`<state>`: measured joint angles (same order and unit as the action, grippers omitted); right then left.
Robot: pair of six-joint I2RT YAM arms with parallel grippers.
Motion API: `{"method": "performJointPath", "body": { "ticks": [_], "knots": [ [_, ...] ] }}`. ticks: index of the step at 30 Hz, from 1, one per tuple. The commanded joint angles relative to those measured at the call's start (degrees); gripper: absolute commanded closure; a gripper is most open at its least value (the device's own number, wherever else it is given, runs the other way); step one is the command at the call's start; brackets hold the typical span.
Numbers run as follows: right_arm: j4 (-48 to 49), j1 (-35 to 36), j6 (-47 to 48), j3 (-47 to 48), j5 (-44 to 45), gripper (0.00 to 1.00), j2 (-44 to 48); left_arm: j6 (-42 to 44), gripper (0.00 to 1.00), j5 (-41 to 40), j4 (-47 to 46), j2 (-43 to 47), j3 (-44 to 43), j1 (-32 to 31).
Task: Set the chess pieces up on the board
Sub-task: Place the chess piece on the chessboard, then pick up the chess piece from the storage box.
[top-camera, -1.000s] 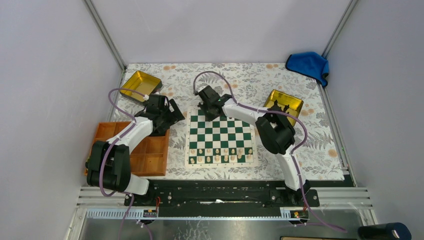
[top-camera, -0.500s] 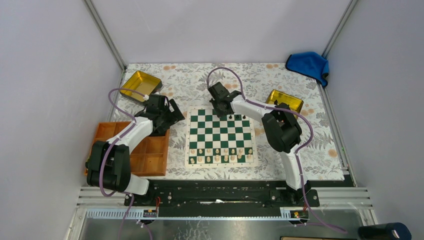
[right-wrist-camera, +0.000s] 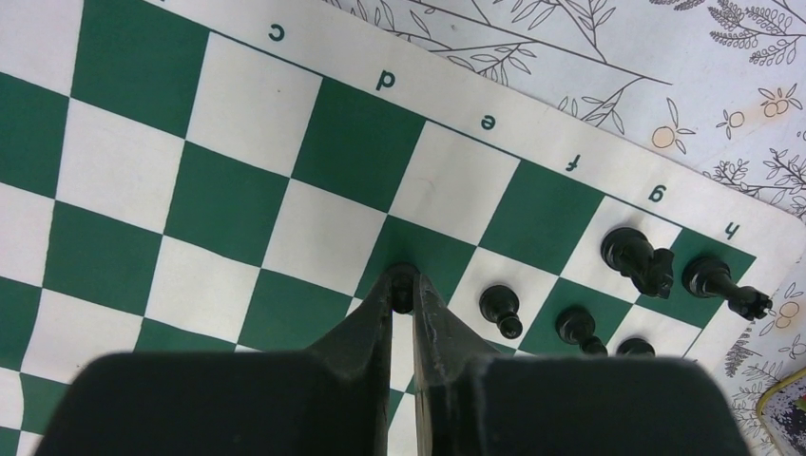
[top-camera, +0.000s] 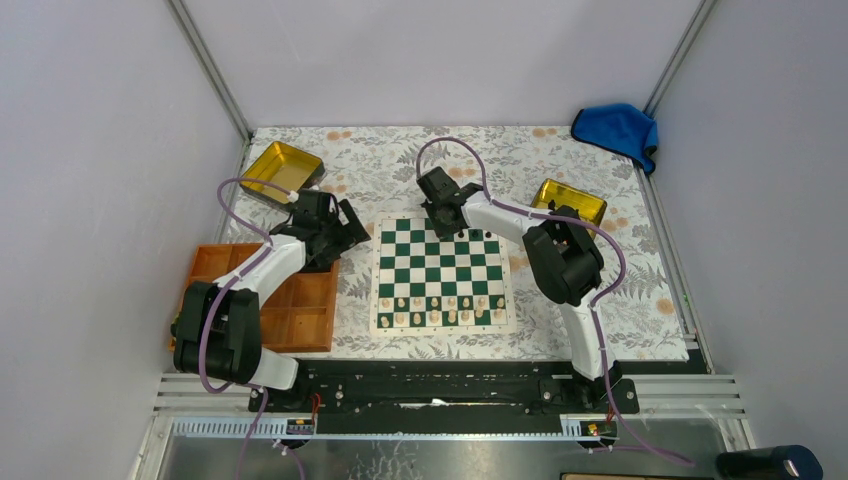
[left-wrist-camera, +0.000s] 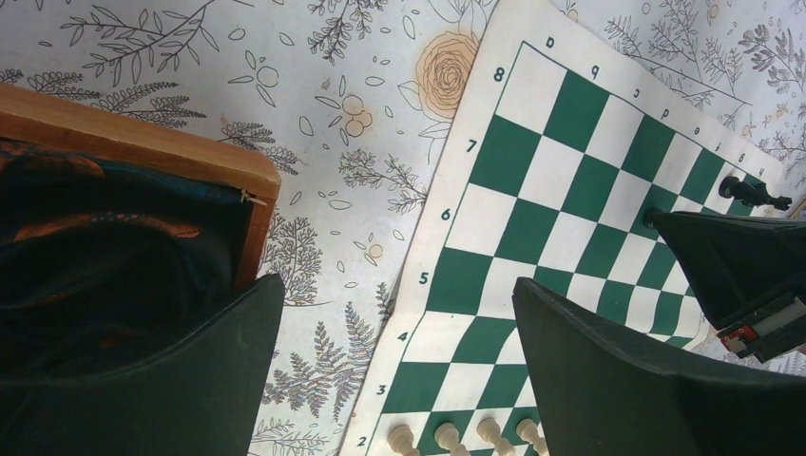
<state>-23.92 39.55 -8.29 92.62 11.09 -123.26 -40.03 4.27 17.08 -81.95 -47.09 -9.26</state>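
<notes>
The green and white board (top-camera: 440,275) lies mid-table, with cream pieces (top-camera: 440,310) along its near rows. My right gripper (right-wrist-camera: 403,285) hangs over the board's far edge (right-wrist-camera: 238,190), shut on a small black chess piece (right-wrist-camera: 403,293) above a green square in the second row. To its right stand three black pawns (right-wrist-camera: 501,309) and a knight (right-wrist-camera: 635,258), and one black piece (right-wrist-camera: 727,287) stands upright at the h corner. My left gripper (left-wrist-camera: 394,285) is open and holds nothing, hovering over the gap between the board and the orange tray (left-wrist-camera: 143,142).
An orange compartment tray (top-camera: 300,310) sits left of the board. Gold tins stand at the far left (top-camera: 283,168) and far right (top-camera: 568,200). A blue cloth (top-camera: 615,128) lies in the back right corner. Cream pawns (left-wrist-camera: 447,439) line the near rows.
My right gripper has swung to the right along the board's far edge, uncovering the black pieces there, then settled slightly lower. The left arm has not moved.
</notes>
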Motion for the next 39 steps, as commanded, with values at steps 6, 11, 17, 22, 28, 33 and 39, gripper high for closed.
{"method": "performJointPath", "body": {
  "ticks": [6, 11, 17, 22, 28, 33, 39],
  "knots": [
    [-0.4, -0.6, -1.0, -0.3, 1.2, 0.91, 3.1, 0.0, 0.01, -0.8, -0.5, 0.8, 1.4, 0.7],
    [0.0, -0.6, -0.7, -0.2, 1.1, 0.68, 3.7, -0.1, 0.01, -0.8, -0.6, 0.9, 1.4, 0.7],
    [0.3, -0.6, -0.2, 0.9, 0.7, 0.61, 4.8, -0.1, 0.01, -1.1, -0.6, 1.4, 1.2, 0.7],
    [0.8, -0.6, 0.4, 2.4, 0.5, 0.59, 7.1, 0.9, 0.01, -3.1, 0.6, 2.1, -0.8, 0.7],
    [0.4, -0.7, 0.9, 5.9, 4.1, 0.54, 11.6, 3.0, 0.01, -5.7, 1.4, 2.3, -7.3, 0.6],
    [-0.2, -3.6, -0.9, 6.9, 9.3, 0.48, 16.3, 3.6, 0.01, -6.3, 1.4, -0.4, -12.7, -0.1],
    [-0.3, -11.4, -4.8, 1.9, 15.1, 0.44, 21.8, 4.4, 0.01, -7.9, 1.3, -6.1, -20.5, -4.1]
  ]
}}
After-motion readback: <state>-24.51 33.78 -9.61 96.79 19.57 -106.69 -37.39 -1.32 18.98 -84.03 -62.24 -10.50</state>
